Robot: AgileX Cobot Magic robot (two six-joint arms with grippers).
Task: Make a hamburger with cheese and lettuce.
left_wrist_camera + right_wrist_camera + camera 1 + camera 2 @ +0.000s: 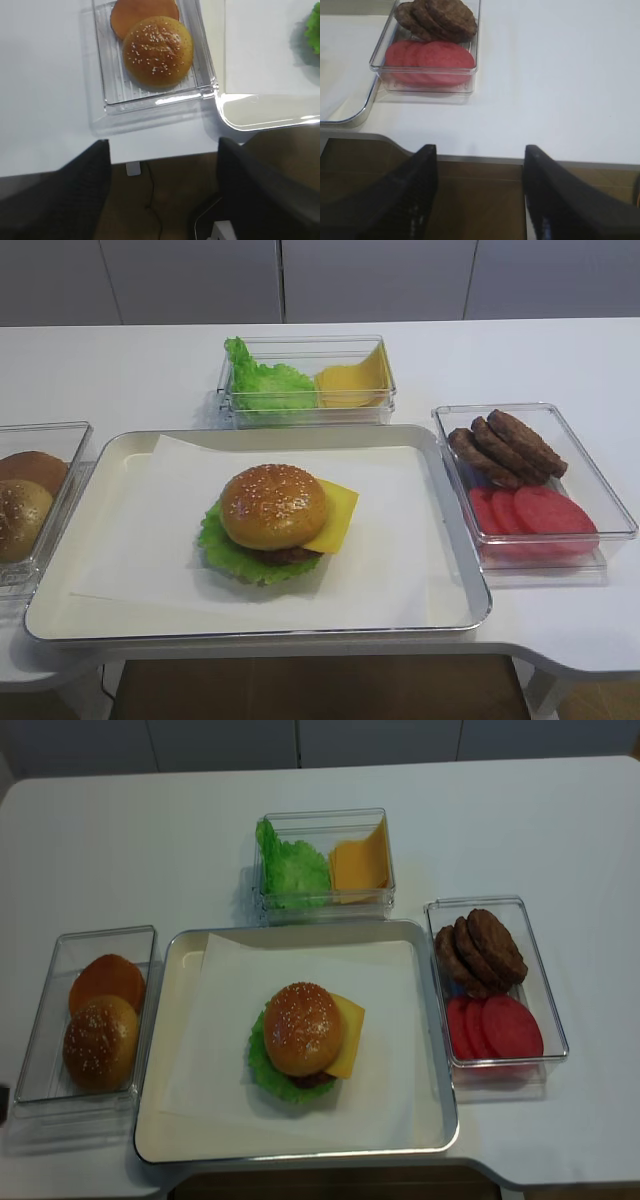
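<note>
The hamburger [274, 508] sits mid-tray on white paper, with a golden sesame bun on top; it also shows in the realsense view [303, 1028]. The cheese [338, 516] sticks out as a yellow corner on its right. The lettuce [224, 552] frills out underneath at the left and front. A sliver of dark patty shows under the bun. The silver tray [60, 625] holds it all. My left gripper [162, 150] is open and empty, off the table's front edge below the bun box. My right gripper [479, 150] is open and empty, off the front edge at the right.
A clear box [45, 426] at the left holds loose buns [157, 50]. A clear box [305, 416] at the back holds bunched lettuce and stacked cheese slices. A clear box [500, 408] at the right holds brown patties [440, 17] and red slices [435, 57].
</note>
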